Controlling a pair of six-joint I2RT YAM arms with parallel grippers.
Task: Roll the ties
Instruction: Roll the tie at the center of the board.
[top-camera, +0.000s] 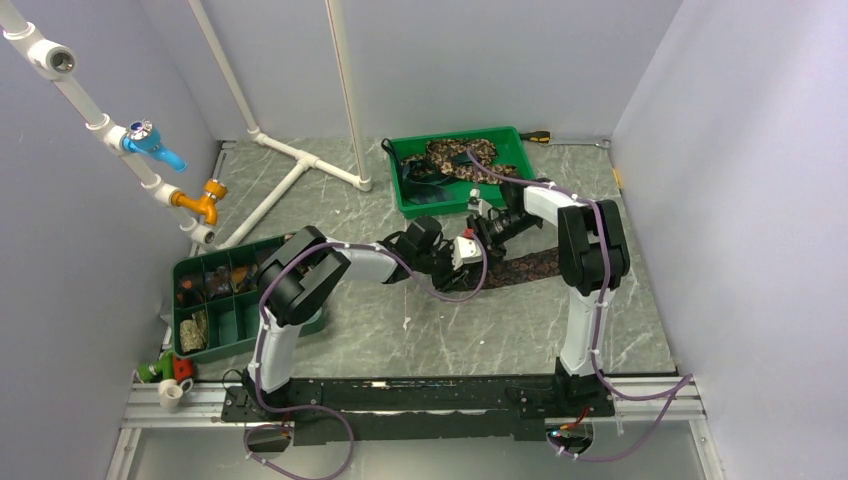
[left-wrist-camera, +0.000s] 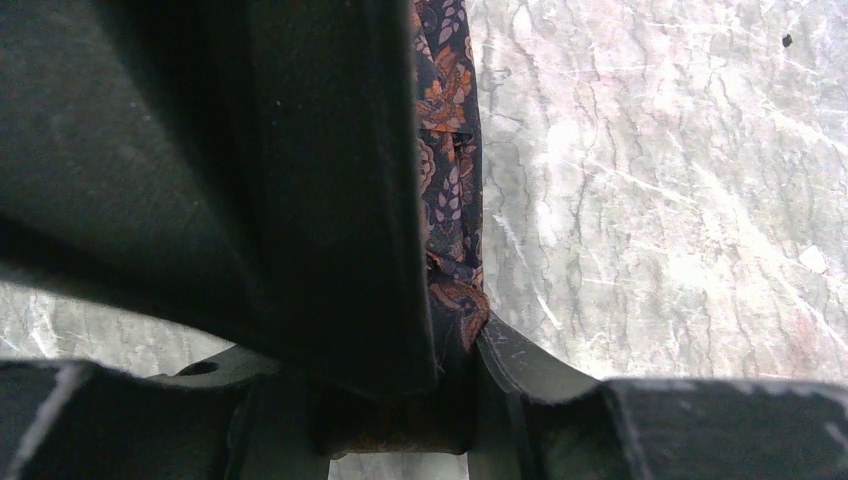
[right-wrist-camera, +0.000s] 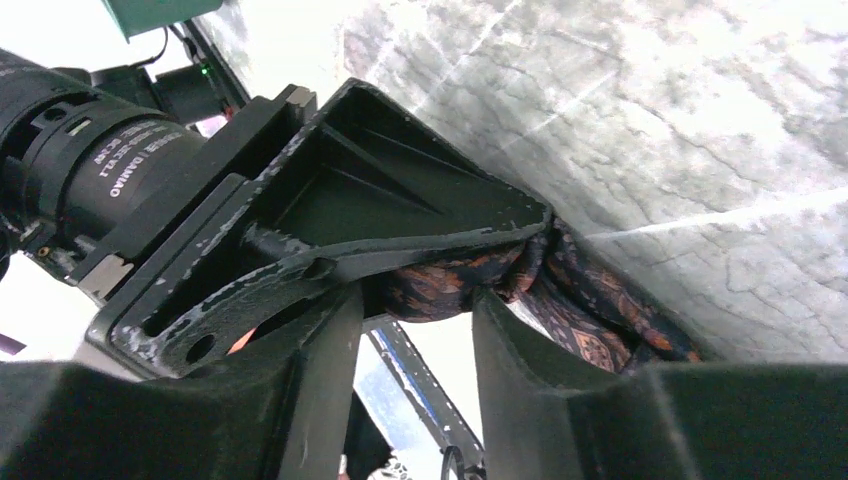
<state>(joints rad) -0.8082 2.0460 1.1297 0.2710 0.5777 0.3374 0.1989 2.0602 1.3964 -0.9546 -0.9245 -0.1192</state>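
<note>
**A:** What does the left pincer (left-wrist-camera: 450, 300) have?

**B:** It is clenched on a soft fabric necktie (left-wrist-camera: 450, 150), dark navy with an orange-brown paisley pattern. The cloth is nipped between its two black fingers (left-wrist-camera: 330, 200).

**A:** And the right pincer (right-wrist-camera: 415, 370)?

**B:** It sits just beside the left one, with a bunched fold of the same necktie at the top of its gap. I cannot tell whether it is gripping the fold, because the left finger hides the contact.

**A:** Where is the rest of the necktie?

**B:** It trails flat to the right over the grey marbled bench (left-wrist-camera: 700, 200), near the middle. More mottled tan-and-brown neckties (top-camera: 455, 155) lie heaped in the green plastic tray (top-camera: 440, 208) at the far side.

**A:** How will it handle?

**B:** I would judge it light, limp and rather slippery. It will not hold a shape, so a loose coil would spring open. I would grip the folded end across its full width, keep the free length slightly taut, and hold the turns pinched.
</note>
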